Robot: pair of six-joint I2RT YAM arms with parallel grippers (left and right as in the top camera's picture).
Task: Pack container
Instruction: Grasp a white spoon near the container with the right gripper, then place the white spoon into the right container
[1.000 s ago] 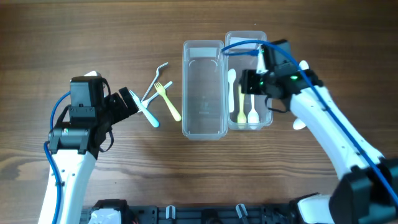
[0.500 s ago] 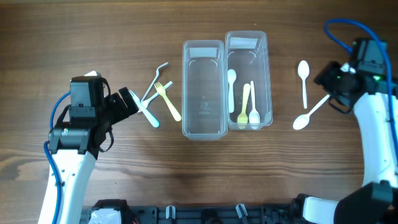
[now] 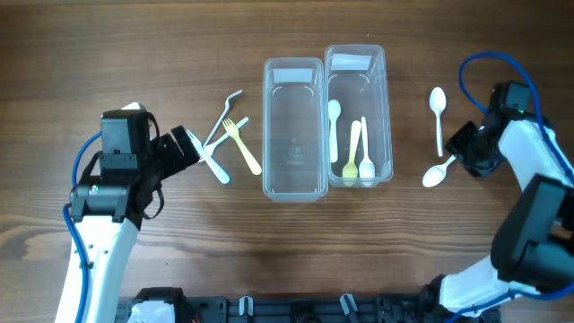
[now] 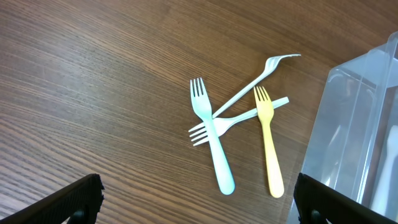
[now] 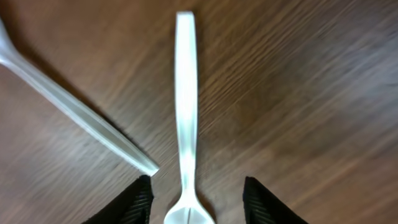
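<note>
Right gripper (image 5: 194,202) is open, fingers straddling the handle of a white spoon (image 5: 186,106) lying flat on the table (image 3: 296,251). We read that as lined up for a pinch. A second spoon (image 3: 438,106) lies just beside. Three spoons (image 3: 354,148) sit in the right container (image 3: 387,90). The left container (image 3: 293,135) is empty, likely for the forks (image 3: 235,142). Left gripper (image 3: 184,148) hovers open near them.

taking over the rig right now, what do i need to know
Left hand: open, empty, near the four forks left of the bins.
Right hand: open, straddling a spoon on the table; second spoon lies beside it.
Done: three spoons in the right bin; left bin is empty.
To do: pack two spoons and four forks.
</note>
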